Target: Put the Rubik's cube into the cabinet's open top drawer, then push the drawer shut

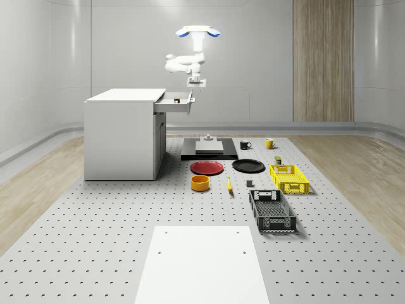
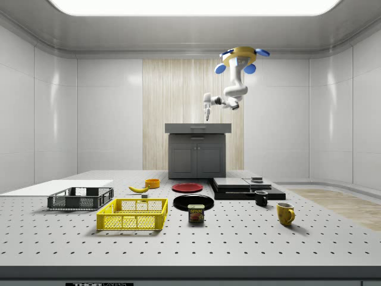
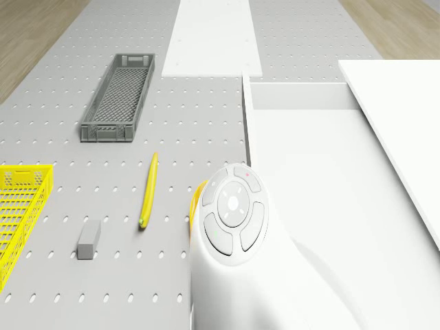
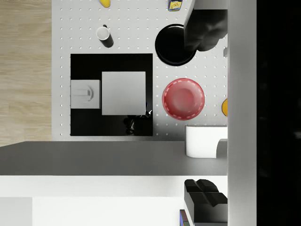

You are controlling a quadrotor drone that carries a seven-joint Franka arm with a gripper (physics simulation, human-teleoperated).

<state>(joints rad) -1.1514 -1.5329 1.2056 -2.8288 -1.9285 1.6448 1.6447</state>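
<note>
The white cabinet (image 1: 121, 133) stands at the whole-scene view's left, its top drawer (image 1: 175, 104) pulled out to the right. A small yellow-topped Rubik's cube (image 1: 177, 99) lies inside the drawer. The drone (image 1: 198, 31) hovers high above the drawer's front end, and the arm hangs down from it. My gripper (image 1: 196, 85) sits just above the drawer front, apart from the cube. In the side view the gripper (image 2: 206, 117) hangs over the cabinet (image 2: 197, 152). In the wrist view the gripper (image 4: 204, 115) is open with nothing between its dark fingertips (image 4: 203, 195).
On the perforated floor lie a black platform (image 1: 209, 149), a red plate (image 1: 207, 167), a black plate (image 1: 248, 166), an orange bowl (image 1: 200, 183), a banana (image 1: 229, 185), a yellow crate (image 1: 289, 178), a grey crate (image 1: 272, 211) and a white board (image 1: 199, 263).
</note>
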